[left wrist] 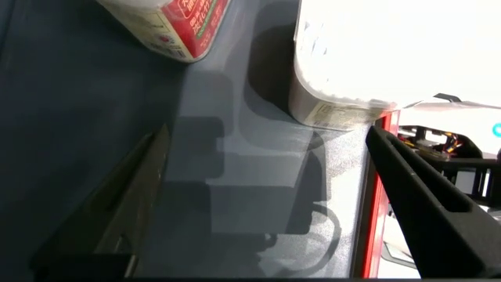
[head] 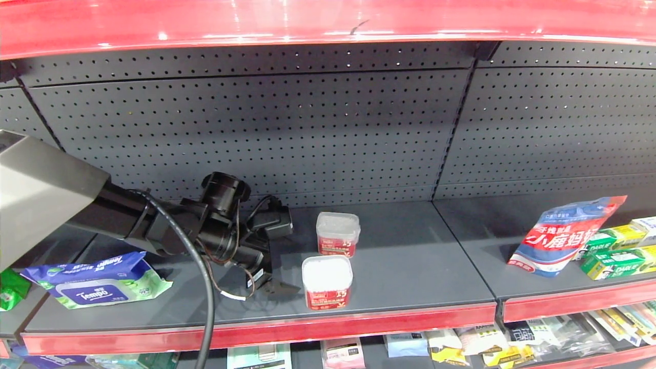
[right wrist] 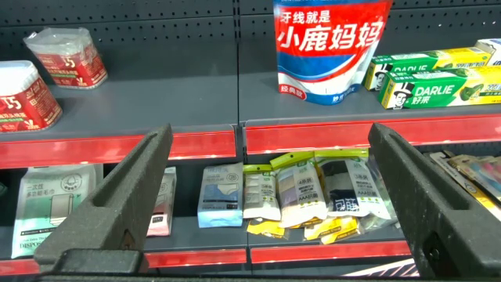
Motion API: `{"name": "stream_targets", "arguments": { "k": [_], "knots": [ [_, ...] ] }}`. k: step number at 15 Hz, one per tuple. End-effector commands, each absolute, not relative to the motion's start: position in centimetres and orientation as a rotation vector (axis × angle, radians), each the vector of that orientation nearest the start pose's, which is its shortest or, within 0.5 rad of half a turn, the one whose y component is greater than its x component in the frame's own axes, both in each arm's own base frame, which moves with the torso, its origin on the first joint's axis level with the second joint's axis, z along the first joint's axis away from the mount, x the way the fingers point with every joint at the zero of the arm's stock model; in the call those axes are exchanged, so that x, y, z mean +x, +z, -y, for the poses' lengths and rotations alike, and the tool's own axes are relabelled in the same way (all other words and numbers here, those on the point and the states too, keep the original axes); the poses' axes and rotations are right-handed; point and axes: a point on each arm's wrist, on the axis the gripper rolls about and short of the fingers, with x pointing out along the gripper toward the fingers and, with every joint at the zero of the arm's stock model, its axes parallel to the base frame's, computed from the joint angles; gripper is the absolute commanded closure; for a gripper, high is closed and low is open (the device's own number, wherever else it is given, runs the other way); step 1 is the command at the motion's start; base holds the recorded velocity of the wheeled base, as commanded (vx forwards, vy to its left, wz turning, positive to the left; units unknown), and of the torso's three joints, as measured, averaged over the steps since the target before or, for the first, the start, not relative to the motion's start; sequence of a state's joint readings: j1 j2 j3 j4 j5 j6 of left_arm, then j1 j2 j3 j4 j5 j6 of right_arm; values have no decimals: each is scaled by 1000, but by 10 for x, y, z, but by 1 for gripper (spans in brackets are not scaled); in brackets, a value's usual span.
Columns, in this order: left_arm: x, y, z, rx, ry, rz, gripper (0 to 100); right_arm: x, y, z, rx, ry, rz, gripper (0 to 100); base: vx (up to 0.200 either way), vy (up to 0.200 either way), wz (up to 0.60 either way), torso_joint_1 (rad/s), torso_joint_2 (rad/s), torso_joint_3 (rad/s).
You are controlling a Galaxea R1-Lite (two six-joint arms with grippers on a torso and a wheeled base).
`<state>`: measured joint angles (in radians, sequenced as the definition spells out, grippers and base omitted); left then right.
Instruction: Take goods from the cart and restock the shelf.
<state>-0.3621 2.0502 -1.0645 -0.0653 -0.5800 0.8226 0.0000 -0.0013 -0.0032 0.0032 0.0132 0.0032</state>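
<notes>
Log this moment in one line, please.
left claw open beside front red-label tub | right claw open, empty | rear tub on shelf

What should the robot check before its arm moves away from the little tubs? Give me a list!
1. Left gripper open and holding nothing: ok.
2. Front tub standing upright on the shelf: ok.
3. Front tub beyond the tips of the left gripper's fingers, not between them: ok.
4. Gap between the nearest finger and the front tub: cannot tell, they look very close in the head view.
5. Back tub upright and apart from the arm: ok.
6. Right gripper open and empty, ready for the next item: ok.
</notes>
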Motion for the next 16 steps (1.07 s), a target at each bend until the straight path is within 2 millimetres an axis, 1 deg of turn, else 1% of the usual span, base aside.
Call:
{"name": "stream_targets", "arguments": {
  "k": [1, 6, 16],
  "knots": [
    [331, 84, 139, 604, -1200, -524, 0, -23, 76, 0, 3, 14, 0, 0, 0, 0, 0, 0, 0, 0],
    [339, 82, 141, 608, -1193, -500, 0, -23, 76, 0, 5, 14, 0, 0, 0, 0, 0, 0, 0, 0],
    [337, 82, 146, 606, -1201, -500, 0, -23, 76, 0, 3, 14, 0, 0, 0, 0, 0, 0, 0, 0]
  ]
}}
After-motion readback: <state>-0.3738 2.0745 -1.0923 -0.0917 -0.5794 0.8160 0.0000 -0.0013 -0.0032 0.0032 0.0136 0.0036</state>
